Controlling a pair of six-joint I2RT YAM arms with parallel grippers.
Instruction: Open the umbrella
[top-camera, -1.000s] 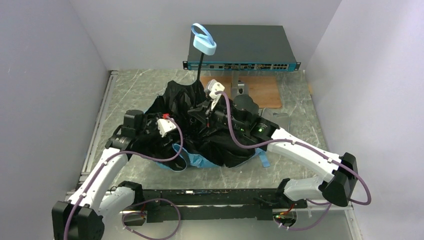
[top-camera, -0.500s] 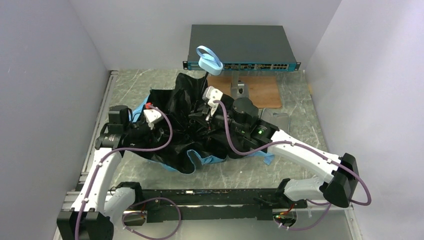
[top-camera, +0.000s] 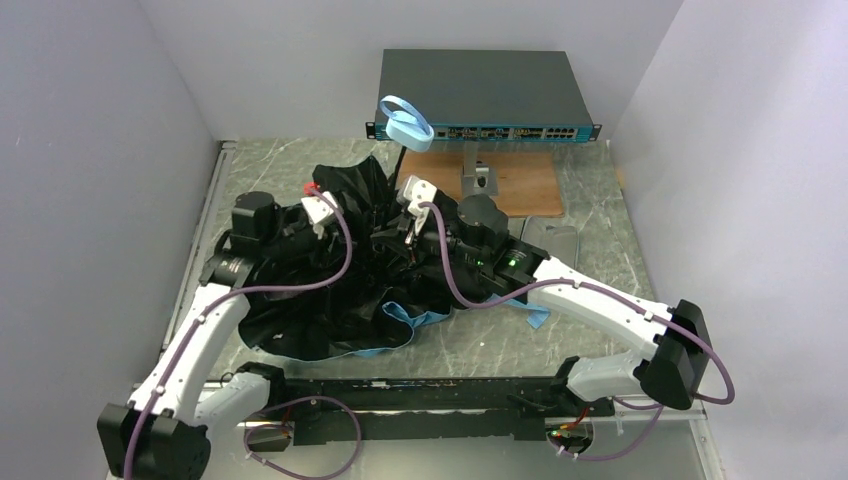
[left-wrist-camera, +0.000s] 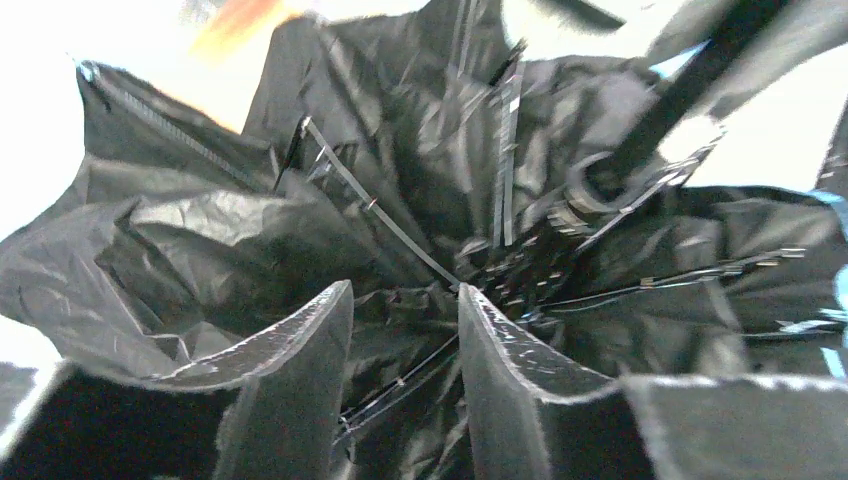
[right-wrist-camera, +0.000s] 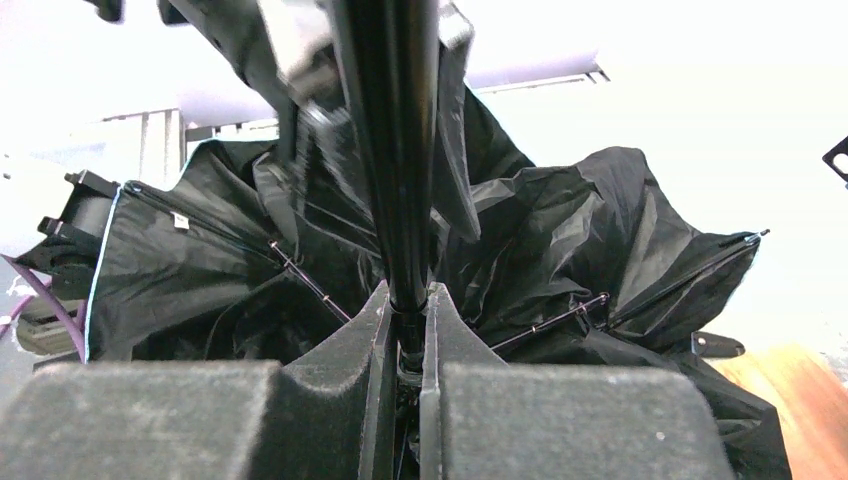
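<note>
- Spreading the canopy is judged to be the step in hand: the umbrella (top-camera: 300, 310) is found at the middle of the table (top-camera: 260, 170), black underside up, half unfolded and crumpled. Its pale-blue handle (top-camera: 405, 122) is raised toward the far edge.
- The shaft (right-wrist-camera: 395, 150) is clamped by the right gripper (right-wrist-camera: 405, 330), whose fingers are pressed tight against it low down, close to where the ribs meet.
- The left gripper (left-wrist-camera: 405, 295) is seen with its fingers partly apart over the folds and ribs (left-wrist-camera: 380, 215) near the hub; nothing is clearly pinched between them.
- For the next move, it is judged that the runner must be pushed along the shaft while the shaft is held, until the ribs are locked out; a firm hold by the left gripper is called for first.
- Loose fabric and thin ribs could be snagged by the fingers, and the runner cannot be made out among the folds.
- A network switch (top-camera: 480, 95) is carried on a stand (top-camera: 478, 172) over a wooden board (top-camera: 525, 185) at the far edge, near the handle; a swing of the handle could be blocked by it.
</note>
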